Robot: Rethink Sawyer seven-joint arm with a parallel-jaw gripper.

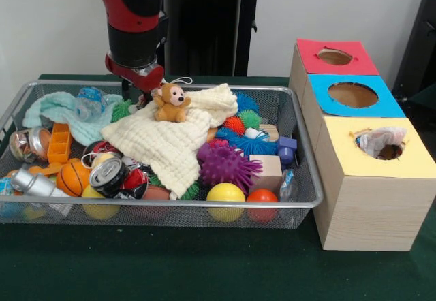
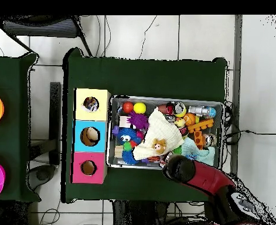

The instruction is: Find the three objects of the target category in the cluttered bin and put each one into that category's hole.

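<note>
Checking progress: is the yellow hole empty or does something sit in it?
Occupied: the yellow hole shows a crumpled whitish thing poking out.

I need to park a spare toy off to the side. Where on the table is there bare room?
The green cloth is bare in a wide strip in front of the wire bin and the wooden box. Inside the bin it is crowded throughout; the cream cloth with the toy bear covers the middle, under the arm.
</note>
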